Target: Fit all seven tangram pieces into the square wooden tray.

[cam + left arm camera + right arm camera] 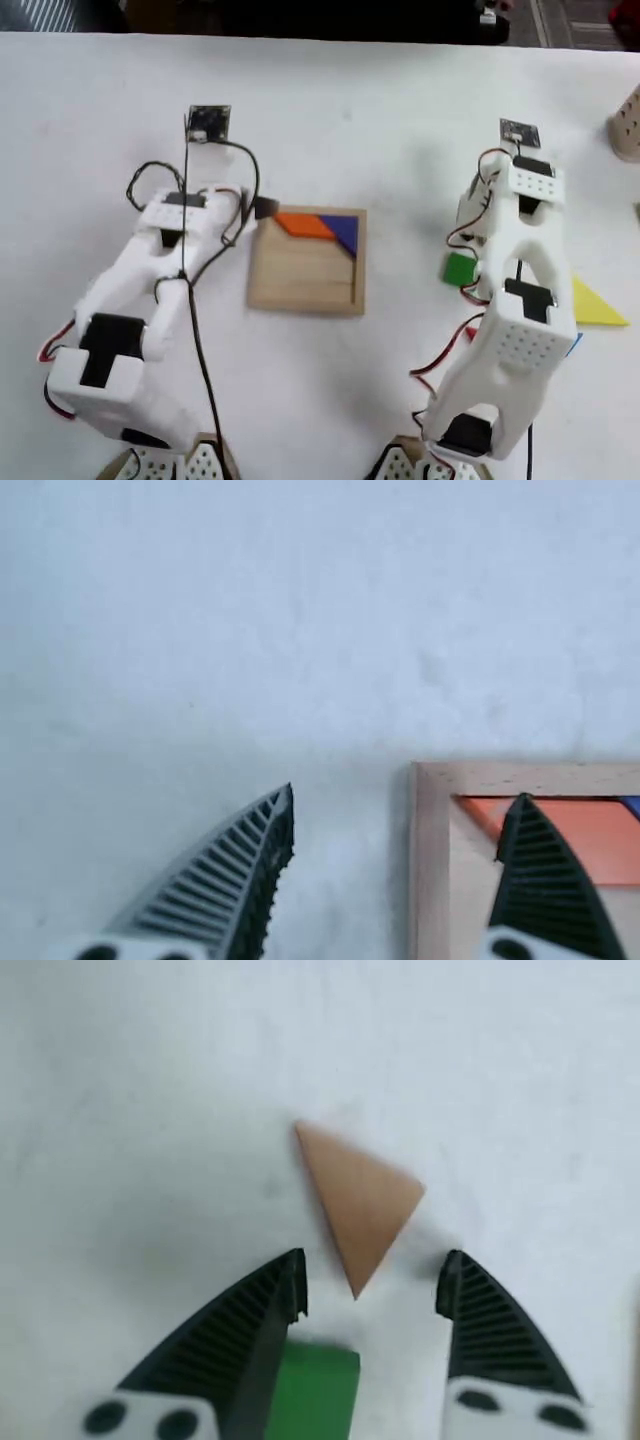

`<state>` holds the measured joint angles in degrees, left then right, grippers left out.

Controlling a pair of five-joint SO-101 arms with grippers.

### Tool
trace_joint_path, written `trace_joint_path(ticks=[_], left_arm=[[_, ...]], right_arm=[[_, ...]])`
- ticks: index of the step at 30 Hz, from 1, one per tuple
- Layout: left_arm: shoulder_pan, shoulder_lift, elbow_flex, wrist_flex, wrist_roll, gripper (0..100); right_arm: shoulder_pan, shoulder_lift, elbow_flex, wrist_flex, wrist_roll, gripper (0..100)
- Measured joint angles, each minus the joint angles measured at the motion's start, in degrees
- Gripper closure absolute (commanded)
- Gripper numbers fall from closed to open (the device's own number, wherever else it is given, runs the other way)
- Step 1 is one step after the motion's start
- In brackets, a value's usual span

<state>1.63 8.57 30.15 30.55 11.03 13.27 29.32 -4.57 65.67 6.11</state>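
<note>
Wooden tray (pixel 300 285) between the arms; orange piece (pixel 303 225) and blue piece (pixel 345 232) sat along its far edge.
Left gripper (pixel 404 796) stood spread astride the tray wall. Right gripper (pixel 375 1255) was spread about the tip of a tan triangle (pixel 360 1200), with the green square (pixel 315 1390) just beside. Risk: closing on that taper would likely squirt the triangle out.

- Likely a robotics lab bench: a plain white table (pixel 350 110).
- A left arm (pixel 130 300) and a right arm (pixel 520 300), white printed shells trailing bare wires (pixel 197 340).
- Small circuit boards (pixel 209 122) near the arms' far ends.
</note>
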Motion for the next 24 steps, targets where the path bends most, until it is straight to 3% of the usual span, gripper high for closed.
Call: trace_joint_path(ticks=[24], left_arm=[[0.0, 0.0, 0.0, 0.0, 0.0, 67]], right_arm=[[0.2, 0.0, 0.4, -8.2, 1.2, 83.2]])
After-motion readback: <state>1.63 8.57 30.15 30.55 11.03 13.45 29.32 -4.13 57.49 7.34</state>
